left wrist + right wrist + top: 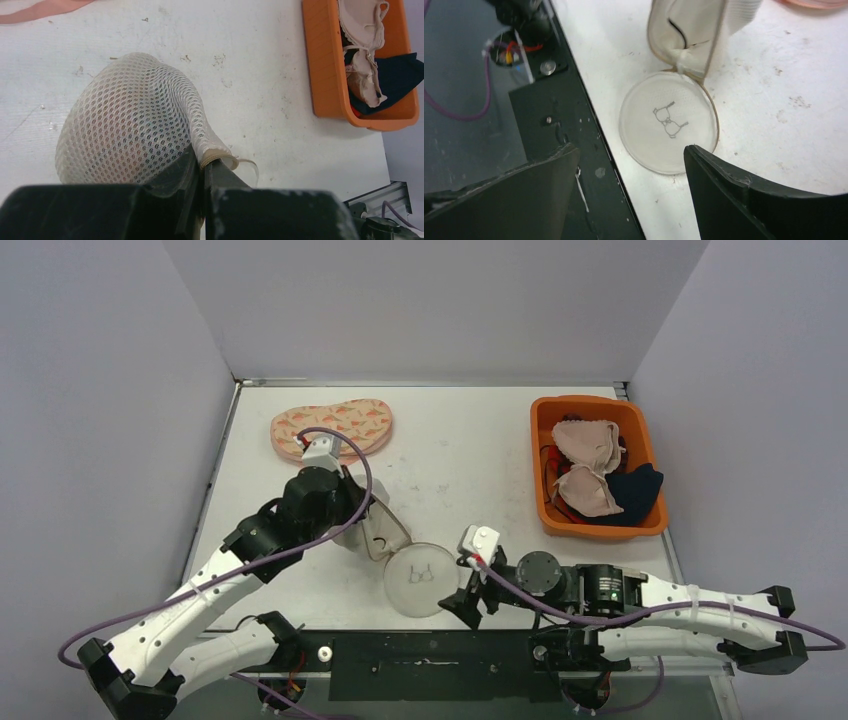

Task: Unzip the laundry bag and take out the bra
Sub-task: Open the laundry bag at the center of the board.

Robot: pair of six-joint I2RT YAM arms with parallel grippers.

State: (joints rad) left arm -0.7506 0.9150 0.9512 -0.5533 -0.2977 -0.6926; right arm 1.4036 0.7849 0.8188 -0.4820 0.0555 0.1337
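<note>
Mesh laundry bag (372,530) lies unzipped like a clamshell near the middle of the surface (460,450), pinched by the left gripper (202,160).

The left gripper is clamped tight on the rim seam of the domed half, which is tipped up. The flat round half (667,122), printed with a small bra outline, lies by the near edge. The right gripper (630,150) hangs over it, jaws spread wide, holding nothing. A carrot-print bra (335,425) lies at the far left, well apart from the bag; an orange basket (590,402) of garments sits far right.
</note>
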